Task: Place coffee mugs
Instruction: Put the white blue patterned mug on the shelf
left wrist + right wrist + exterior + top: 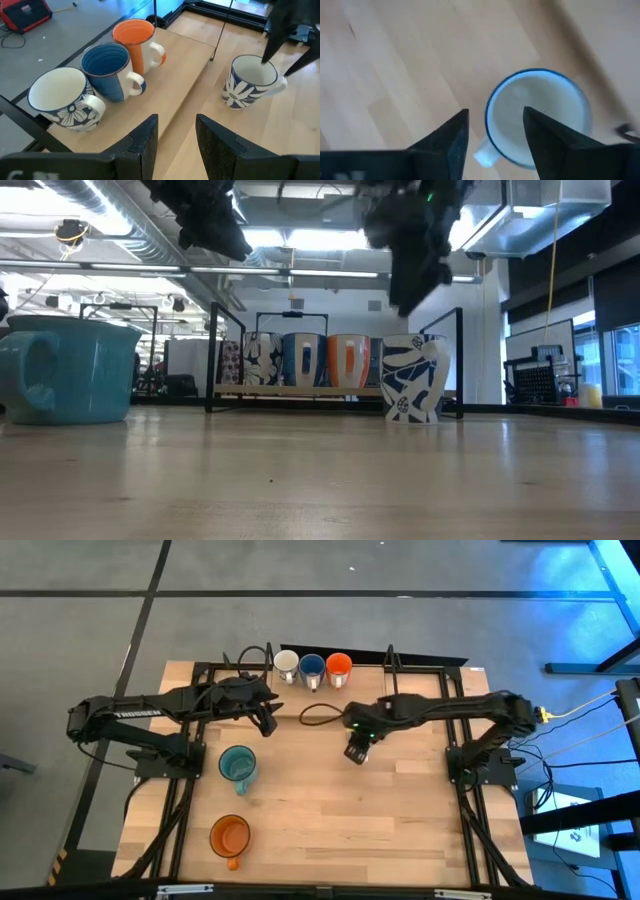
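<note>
1. White mug [537, 117] – blue rim, blue floral print – stands upright on the bench [330, 810].
2. Right gripper [492, 132] hovers just above it, fingers parted, holding nothing.
3. Left gripper [175, 142] open, empty.

Bright ceiling lights backlight the low view; the right wrist view is motion-blurred throughout.

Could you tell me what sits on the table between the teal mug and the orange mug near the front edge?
Nothing: in the high view, only bare wood separates the teal mug from the orange mug.
</note>
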`<action>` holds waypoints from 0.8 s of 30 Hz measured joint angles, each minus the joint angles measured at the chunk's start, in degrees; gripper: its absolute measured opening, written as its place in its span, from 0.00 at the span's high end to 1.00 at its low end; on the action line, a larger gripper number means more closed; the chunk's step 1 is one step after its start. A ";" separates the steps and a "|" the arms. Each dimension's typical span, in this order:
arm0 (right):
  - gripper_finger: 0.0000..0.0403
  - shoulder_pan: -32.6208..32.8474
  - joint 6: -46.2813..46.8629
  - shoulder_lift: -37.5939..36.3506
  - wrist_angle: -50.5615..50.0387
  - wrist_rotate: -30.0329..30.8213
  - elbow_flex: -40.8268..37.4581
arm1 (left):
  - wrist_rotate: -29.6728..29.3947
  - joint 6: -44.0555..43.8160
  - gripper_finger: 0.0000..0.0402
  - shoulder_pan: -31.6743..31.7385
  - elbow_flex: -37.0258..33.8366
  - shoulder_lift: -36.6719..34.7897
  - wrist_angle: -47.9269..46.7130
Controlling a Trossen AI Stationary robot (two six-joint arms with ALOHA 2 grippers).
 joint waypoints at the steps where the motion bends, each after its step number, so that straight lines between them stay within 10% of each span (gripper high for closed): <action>1: 0.56 0.44 -0.19 -1.63 -0.36 1.09 0.00 | 0.01 -0.01 0.69 0.00 0.00 0.00 -0.02; 17: 0.56 25.79 14.68 -20.70 17.33 35.55 -22.68 | 4.57 -1.73 0.69 -0.04 0.00 -0.20 -1.69; 24: 0.56 32.64 23.69 -21.43 31.87 39.70 -35.61 | 4.68 -3.00 0.69 -0.02 0.00 -0.20 -1.39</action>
